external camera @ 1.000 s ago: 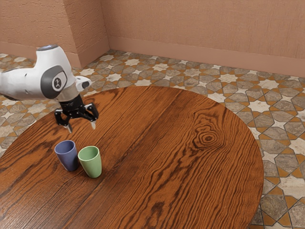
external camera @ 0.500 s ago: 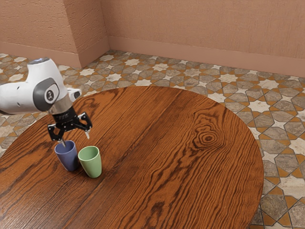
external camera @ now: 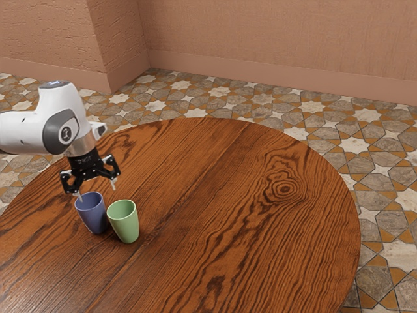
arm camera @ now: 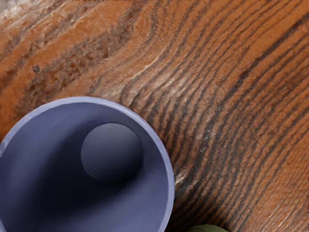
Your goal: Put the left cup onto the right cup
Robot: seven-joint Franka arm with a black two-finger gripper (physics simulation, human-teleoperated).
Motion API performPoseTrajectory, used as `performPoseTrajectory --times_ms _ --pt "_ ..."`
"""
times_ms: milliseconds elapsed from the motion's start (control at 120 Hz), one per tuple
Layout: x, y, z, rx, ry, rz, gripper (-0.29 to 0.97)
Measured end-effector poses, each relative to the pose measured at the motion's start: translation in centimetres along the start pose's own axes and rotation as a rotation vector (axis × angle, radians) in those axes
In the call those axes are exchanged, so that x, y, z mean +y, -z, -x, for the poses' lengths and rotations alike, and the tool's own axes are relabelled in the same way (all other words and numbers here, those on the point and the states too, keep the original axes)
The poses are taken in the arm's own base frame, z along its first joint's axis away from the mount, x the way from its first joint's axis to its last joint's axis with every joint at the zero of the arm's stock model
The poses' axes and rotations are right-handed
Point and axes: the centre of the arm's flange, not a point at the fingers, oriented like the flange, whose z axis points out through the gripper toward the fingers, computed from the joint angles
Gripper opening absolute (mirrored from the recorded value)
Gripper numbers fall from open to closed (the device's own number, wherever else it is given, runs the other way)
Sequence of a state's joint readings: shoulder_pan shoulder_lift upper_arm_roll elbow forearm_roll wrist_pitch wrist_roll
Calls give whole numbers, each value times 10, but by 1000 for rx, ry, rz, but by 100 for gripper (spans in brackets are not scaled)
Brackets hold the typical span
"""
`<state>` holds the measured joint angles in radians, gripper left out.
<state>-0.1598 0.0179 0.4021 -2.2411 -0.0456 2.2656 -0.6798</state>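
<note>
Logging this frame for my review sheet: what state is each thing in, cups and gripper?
blue cup: upright on the table, empty, not held.
green cup: upright on the table, close beside the blue cup, nothing stacked on it.
gripper: open, poised just above the blue cup's rim.

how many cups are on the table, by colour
blue cup: 1
green cup: 1
total: 2
</note>
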Motion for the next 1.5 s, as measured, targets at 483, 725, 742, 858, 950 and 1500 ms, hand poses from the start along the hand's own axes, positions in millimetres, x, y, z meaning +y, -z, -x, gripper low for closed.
performPoseTrajectory --times_ms 483,725,742,858,950,1500 --pt "-1 1 11 -11 57 -2 66" --pt "1 -4 13 -5 62 -14 66" --pt "2 -4 12 -2 62 -14 66" --pt "6 -4 10 16 62 -8 66" --pt "9 -4 9 25 62 -5 66" --pt "12 -28 0 51 83 -15 66"
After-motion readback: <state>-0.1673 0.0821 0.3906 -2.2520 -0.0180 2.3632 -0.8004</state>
